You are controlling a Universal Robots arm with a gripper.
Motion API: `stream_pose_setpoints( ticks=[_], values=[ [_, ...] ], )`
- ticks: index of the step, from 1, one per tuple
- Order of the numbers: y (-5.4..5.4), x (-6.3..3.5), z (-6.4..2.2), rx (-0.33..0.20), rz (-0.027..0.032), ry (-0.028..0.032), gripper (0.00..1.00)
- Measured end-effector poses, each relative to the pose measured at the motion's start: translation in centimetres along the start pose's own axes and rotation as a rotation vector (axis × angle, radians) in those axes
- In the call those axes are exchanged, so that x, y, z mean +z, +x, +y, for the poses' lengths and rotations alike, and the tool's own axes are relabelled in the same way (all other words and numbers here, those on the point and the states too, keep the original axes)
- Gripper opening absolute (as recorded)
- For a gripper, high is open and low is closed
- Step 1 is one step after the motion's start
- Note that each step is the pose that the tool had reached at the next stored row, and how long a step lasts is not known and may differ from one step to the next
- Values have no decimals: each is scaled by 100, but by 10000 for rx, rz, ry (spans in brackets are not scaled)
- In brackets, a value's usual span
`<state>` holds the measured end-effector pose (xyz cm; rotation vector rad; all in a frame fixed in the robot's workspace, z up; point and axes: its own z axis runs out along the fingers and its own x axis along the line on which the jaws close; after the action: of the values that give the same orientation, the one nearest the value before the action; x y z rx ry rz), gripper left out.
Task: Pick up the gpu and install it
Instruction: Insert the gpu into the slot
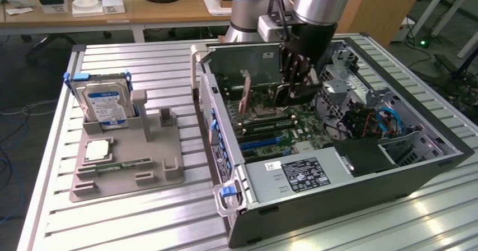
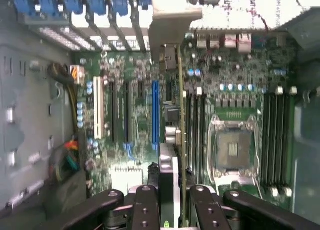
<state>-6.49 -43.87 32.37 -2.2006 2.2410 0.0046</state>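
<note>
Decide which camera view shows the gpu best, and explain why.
The wrist view: the gpu runs edge-on from between the fingers to its silvery bracket, over the motherboard slots. The exterior view shows the gpu as a dark slab under the arm, inside the case.

- The open case (image 1: 359, 200) can be entered freely from above. The gripper (image 1: 293, 91), clamped on the gpu (image 2: 169, 165), occupies the middle.
- The drive cage (image 1: 347, 88) and looped cables (image 1: 373, 122) crowd the exterior view's right.
- The power supply (image 1: 295, 175) blocks the near corner.
- The expansion slots (image 2: 125, 115) beside the card lie bare.
- The table (image 1: 149, 223) is passable between case and fixture (image 1: 127, 167) — there an upright hard drive (image 1: 104, 105) juts up.
</note>
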Motion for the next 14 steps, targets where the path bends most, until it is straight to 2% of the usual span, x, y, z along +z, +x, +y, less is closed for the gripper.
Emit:
stream_pose_setpoints(
  ticks=[3,8,9,12,14],
  values=[
    [1,55,90,4,4,0,28],
    [61,145,90,3,2,2,28],
    [61,158,91,-3,-2,20,28],
    [61,179,90,-83,-3,158,28],
    [63,205,91,-113,-6,185,28]
  ],
)
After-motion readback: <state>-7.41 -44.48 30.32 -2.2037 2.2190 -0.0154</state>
